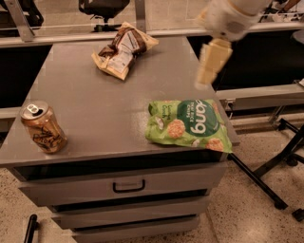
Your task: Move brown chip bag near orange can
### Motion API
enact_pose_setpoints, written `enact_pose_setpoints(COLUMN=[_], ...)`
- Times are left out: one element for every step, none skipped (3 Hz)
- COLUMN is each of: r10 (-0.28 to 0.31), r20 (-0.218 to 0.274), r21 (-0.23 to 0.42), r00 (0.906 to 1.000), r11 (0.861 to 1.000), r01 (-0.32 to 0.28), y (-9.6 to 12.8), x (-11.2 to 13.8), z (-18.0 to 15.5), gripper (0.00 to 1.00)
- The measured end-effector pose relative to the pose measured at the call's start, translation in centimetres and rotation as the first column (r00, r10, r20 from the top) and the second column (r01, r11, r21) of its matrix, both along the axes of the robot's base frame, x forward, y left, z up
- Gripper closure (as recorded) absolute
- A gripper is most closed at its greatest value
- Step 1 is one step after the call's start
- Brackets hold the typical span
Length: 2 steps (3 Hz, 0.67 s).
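The brown chip bag (122,49) lies crumpled at the far middle of the grey cabinet top (95,104). The orange can (43,127) stands at the near left corner, slightly tilted. My gripper (209,66) hangs in the air above the right side of the top, above and behind the green bag, well right of the brown chip bag. It holds nothing that I can see.
A green snack bag (190,125) with white lettering lies at the near right edge, partly over the corner. Drawers (128,186) sit below the top. A black stand's legs (266,175) spread on the floor to the right. A chair base (102,9) stands behind.
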<state>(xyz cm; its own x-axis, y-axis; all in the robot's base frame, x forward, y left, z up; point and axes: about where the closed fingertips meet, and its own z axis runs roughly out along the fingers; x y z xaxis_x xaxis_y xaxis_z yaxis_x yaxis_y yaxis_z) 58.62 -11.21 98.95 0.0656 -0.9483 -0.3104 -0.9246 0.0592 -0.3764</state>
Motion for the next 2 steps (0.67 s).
enact_pose_setpoints(r10=[0.009, -0.064], r20=[0.031, 0.006], r21=[0.045, 0.120], r00=[0.9995, 0.9979], r11=[0.999, 0.991], r01=[-0.010, 0.063], y=[7.2, 15.6], x=[9.4, 18.1], z=[-1.6, -5.0], gripper=[0.00, 0.00])
